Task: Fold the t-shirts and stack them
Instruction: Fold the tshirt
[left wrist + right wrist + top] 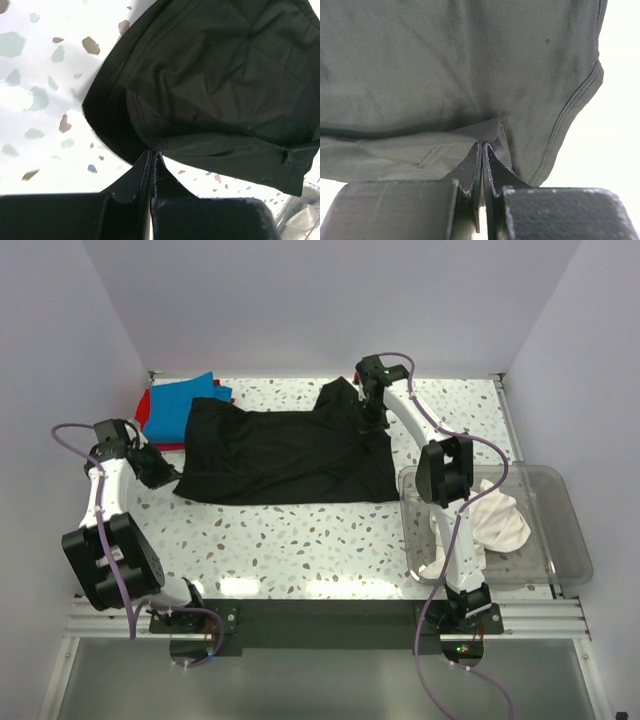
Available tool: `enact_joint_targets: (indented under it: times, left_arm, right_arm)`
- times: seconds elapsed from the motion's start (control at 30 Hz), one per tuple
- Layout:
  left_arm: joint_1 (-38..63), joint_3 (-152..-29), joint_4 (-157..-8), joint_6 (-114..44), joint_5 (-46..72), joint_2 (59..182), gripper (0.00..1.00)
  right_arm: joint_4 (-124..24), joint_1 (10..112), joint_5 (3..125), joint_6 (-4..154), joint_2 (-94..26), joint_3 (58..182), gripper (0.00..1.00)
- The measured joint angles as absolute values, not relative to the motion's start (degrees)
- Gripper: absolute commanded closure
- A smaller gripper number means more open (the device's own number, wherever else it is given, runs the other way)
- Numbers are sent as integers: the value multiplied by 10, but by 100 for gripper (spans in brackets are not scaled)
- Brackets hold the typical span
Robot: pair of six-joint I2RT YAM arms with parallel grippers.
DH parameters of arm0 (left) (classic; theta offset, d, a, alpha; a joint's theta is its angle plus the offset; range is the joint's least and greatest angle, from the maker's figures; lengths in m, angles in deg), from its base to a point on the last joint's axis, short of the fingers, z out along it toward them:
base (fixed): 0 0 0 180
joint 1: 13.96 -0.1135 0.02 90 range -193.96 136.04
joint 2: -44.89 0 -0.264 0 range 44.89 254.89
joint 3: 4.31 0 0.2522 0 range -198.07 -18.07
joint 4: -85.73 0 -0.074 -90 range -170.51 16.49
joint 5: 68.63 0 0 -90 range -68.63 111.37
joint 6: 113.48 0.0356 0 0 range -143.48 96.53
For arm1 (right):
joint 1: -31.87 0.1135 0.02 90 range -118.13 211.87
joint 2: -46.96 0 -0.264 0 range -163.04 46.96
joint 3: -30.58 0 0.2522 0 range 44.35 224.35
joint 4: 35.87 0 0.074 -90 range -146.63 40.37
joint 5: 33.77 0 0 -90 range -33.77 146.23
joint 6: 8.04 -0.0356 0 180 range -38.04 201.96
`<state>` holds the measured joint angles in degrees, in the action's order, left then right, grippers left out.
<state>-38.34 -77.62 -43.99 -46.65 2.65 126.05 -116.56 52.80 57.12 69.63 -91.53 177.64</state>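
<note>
A plain black t-shirt (pixel 280 452) lies spread across the middle of the table. My left gripper (pixel 173 477) is shut on its near-left corner, where the jaws (pixel 151 152) pinch the edge of the black cloth (pixel 215 75). My right gripper (pixel 373 422) is shut on a fold near the shirt's far-right end. In the right wrist view the closed gripper (pixel 483 145) bites a pleat of the cloth (pixel 445 65) beside a stitched hem. A blue t-shirt (pixel 185 405) lies on a red one (pixel 146 408) at the far left. White t-shirts (pixel 500 518) sit in the bin.
A clear plastic bin (pixel 572 545) stands at the right edge of the speckled table (pixel 300 540), close to the right arm's forearm. White walls close in the table on the left, back and right. The metal rail with both arm bases (pixel 330 618) runs along the near edge.
</note>
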Motion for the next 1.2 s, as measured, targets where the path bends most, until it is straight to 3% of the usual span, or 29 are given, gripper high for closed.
enact_joint_targets:
  times: [0.33,0.8,0.93,0.97,1.0,1.07,1.1,1.2]
  left_arm:
    - [-383,-820,-488,-469,-26,1405,100]
    - [-383,-845,-544,-495,-38,1458,100]
    - [-383,-845,-556,-505,-33,1458,85]
    - [-383,-845,-561,-509,-30,1458,68]
    - [-383,-847,-565,-512,-26,1458,61]
    - [-383,-856,-569,-524,-19,1458,44]
    - [-383,-862,-571,-525,-16,1458,41]
    - [-383,-889,-585,-536,0,1457,32]
  right_arm:
    - [-1160,522,567,684,-916,1777,100]
    - [-1152,512,567,674,-947,1802,100]
    - [-1149,511,561,667,-949,1809,95]
    - [-1147,510,561,664,-949,1812,91]
    - [-1145,508,560,661,-949,1814,75]
    - [-1138,504,559,652,-949,1819,64]
    - [-1132,502,558,650,-949,1819,59]
    - [-1113,496,560,648,-945,1812,54]
